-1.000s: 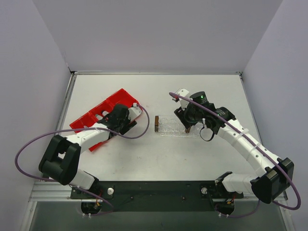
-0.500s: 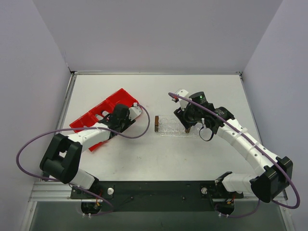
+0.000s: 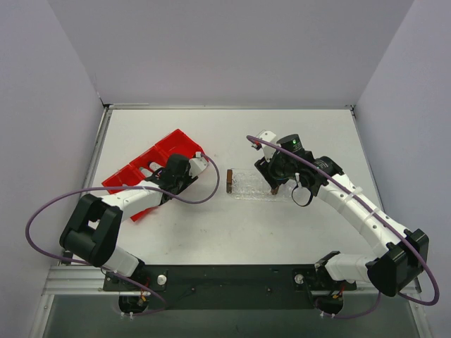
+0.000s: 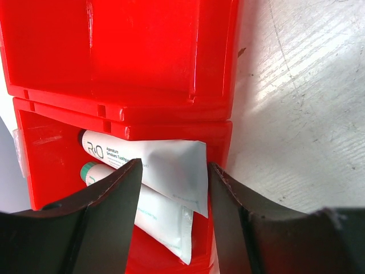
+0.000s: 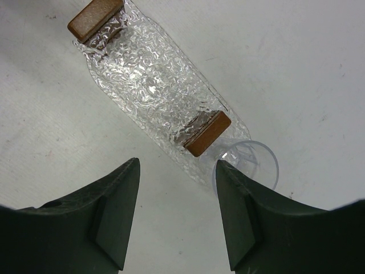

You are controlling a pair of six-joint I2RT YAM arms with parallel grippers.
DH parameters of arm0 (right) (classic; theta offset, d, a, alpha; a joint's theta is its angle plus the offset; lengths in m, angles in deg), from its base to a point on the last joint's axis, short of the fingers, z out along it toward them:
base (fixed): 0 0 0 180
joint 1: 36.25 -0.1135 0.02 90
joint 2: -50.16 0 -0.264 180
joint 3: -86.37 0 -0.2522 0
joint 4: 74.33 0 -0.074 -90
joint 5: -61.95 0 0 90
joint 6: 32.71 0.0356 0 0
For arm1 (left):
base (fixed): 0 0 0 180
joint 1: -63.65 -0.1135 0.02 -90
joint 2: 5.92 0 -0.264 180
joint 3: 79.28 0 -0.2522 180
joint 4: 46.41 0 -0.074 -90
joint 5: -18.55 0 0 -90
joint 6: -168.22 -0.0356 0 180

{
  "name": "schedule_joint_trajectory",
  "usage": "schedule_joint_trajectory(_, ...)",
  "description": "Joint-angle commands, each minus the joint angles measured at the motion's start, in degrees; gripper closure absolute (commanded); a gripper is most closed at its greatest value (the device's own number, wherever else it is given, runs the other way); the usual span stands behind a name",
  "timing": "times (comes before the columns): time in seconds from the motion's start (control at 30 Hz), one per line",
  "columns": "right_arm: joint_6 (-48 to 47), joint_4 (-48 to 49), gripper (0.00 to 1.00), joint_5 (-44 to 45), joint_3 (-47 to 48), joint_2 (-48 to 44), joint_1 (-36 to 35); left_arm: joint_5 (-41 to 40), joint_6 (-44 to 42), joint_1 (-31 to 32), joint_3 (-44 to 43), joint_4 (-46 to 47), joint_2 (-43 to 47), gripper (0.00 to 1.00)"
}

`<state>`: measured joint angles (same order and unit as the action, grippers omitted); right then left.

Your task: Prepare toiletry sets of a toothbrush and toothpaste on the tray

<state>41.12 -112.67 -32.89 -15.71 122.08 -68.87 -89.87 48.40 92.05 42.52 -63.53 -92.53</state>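
Your left gripper (image 4: 173, 177) hangs over the red bin (image 4: 114, 57), jaws spread on both sides of the toothpaste (image 4: 154, 162), ready to pinch it. Your right gripper (image 5: 177, 171), jaws also apart, hovers above what seems the tray (image 5: 142, 80), ready to receive

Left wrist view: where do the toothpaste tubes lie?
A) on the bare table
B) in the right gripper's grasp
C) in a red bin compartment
C: both toothpaste tubes lie inside a compartment of the red bin, framed by the open left gripper.
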Motion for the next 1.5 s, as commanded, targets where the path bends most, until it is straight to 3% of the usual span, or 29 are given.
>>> schedule_joint_trajectory(0.0,0.1,0.2,0.49,0.0,-0.4,0.8,0.2,-1.1,0.3,0.0,0.9,2.5,-0.2,0.41)
schedule_joint_trajectory(0.1,0.1,0.2,0.49,-0.1,-0.4,0.9,0.2,-1.7,0.0,0.1,0.8,2.6,-0.4,0.42)
schedule_joint_trajectory(0.57,0.2,0.1,0.49,-0.3,-0.4,1.2,0.2,-1.0,-0.1,0.6,1.1,1.5,-0.1,0.8)
schedule_joint_trajectory(0.67,0.2,0.0,0.49,-0.3,-0.4,1.4,0.2,-1.3,0.4,0.9,-0.7,0.0,0.2,1.0)
schedule_joint_trajectory(1.47,0.8,-0.3,0.49,-1.0,0.0,1.8,0.6,-12.9,-9.3,0.0,-16.2,-4.7,11.3,1.0)
